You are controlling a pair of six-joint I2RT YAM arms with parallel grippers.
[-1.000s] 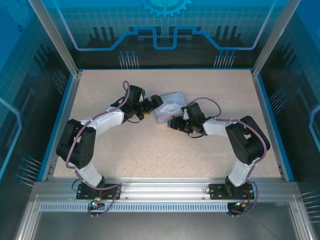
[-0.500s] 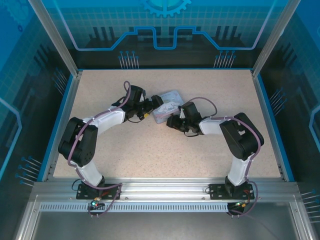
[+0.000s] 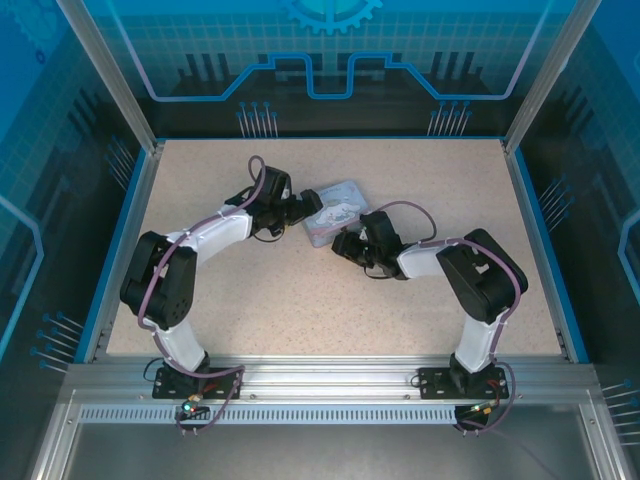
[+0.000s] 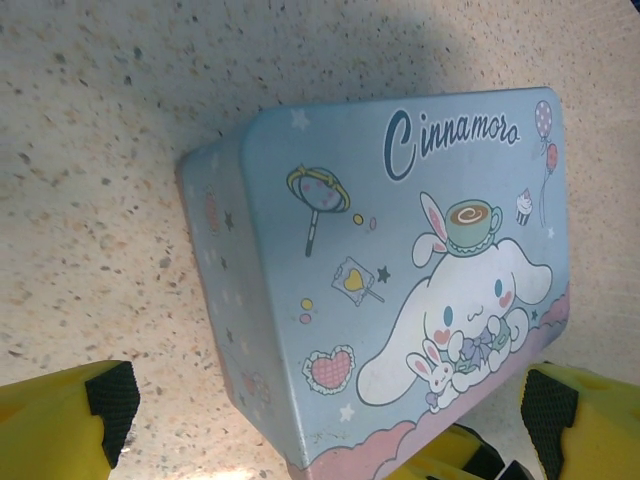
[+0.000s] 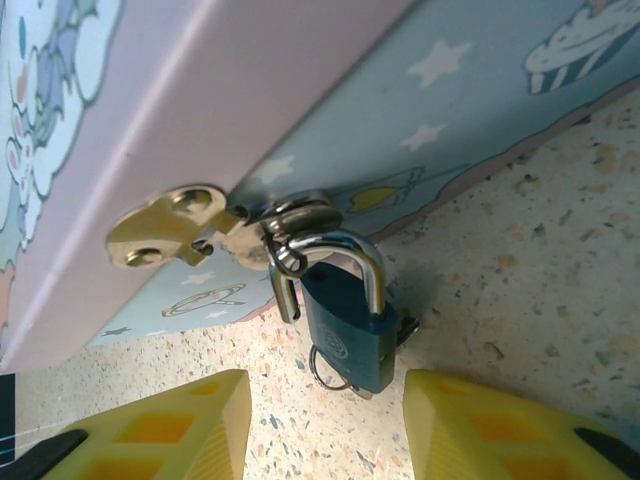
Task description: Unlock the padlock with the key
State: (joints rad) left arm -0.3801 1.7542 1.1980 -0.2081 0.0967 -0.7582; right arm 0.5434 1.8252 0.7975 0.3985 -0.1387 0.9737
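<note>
Hanging by its shackle from the brass hasp (image 5: pixel 170 235) on the tin box (image 4: pixel 300 300), the padlock (image 5: pixel 345 325) points its blue body away from the box. Its long axis runs toward the right hand (image 5: pixel 325 425), whose yellow fingers (image 5: pixel 170 430) stand apart either side of it, not touching. The left hand (image 4: pixel 328 410) is spread wide over the lid. Speckled beige tabletop (image 3: pixel 300 300), blue-lit panels (image 3: pixel 330 60) around.

Bright even light, soft shadows, mostly sharp.
</note>
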